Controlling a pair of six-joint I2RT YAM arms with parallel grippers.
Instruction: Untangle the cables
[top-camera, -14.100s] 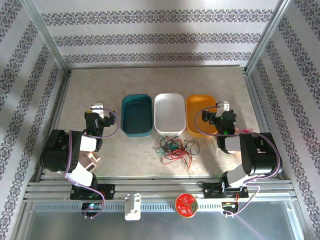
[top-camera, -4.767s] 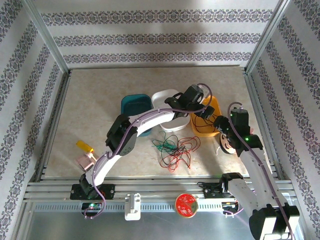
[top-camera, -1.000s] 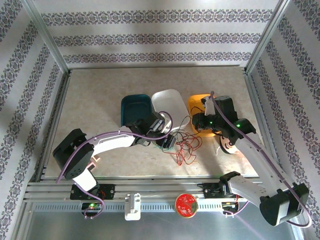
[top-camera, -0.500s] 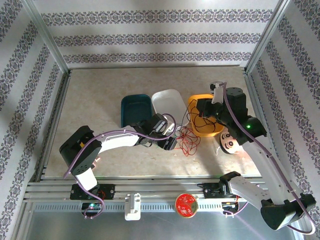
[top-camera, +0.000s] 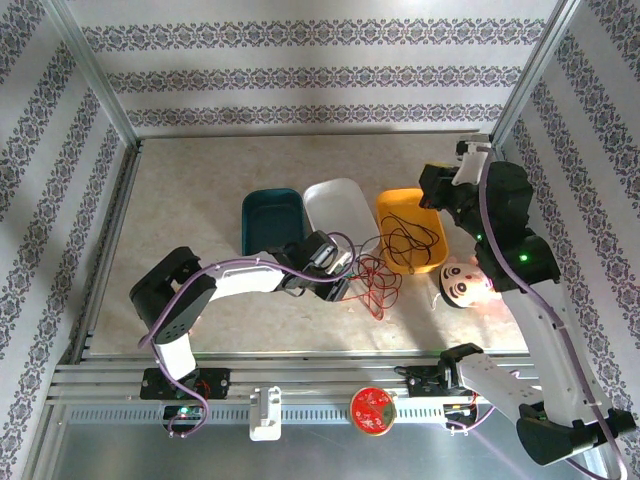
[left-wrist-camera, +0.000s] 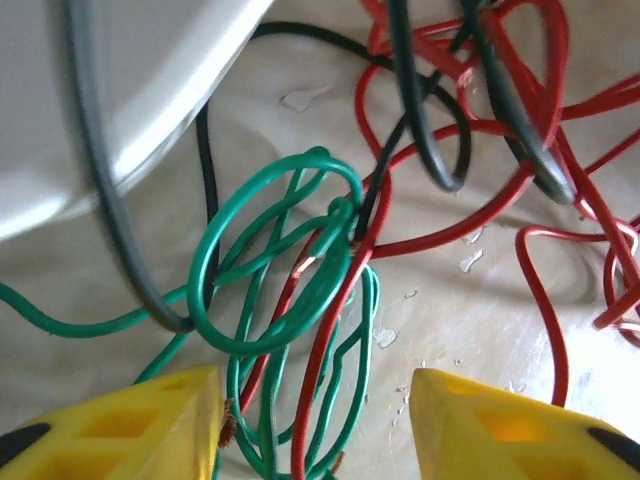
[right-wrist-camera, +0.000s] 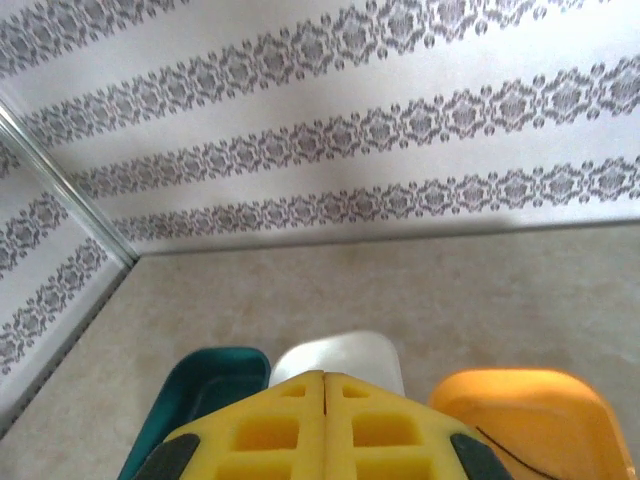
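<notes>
Reaching low across the beige marbled table (top-camera: 200, 190) from its near left corner, the left arm rests its left claw (top-camera: 340, 283) at the tangle of thin red, green and black cables (top-camera: 372, 282). The tangle lies about midway between the table's left and right edges, just on the near side of the white oval plastic bin (top-camera: 335, 208). Seen from the left wrist, the yellow fingers (left-wrist-camera: 150, 420) stand released and apart. Several green strands (left-wrist-camera: 265, 270) and a red strand (left-wrist-camera: 330, 350) run down between them. One green strand is close against the left finger; whether it touches I cannot tell. More red loops (left-wrist-camera: 540, 170) and a black strand (left-wrist-camera: 430, 130) cross beyond, over the table. A teal oval plastic bin (top-camera: 270, 225) sits just left of the white one and an orange oval plastic bin (top-camera: 393, 208) just right of it, the three in a row. A thin black cable (top-camera: 405, 237) lies looped inside the orange bin, a strand of it still running to the tangle. The right claw (right-wrist-camera: 325, 400) is raised near the table's far right corner, its yellow fingers clenched with no gap. Whether anything is pinched there I cannot tell.
</notes>
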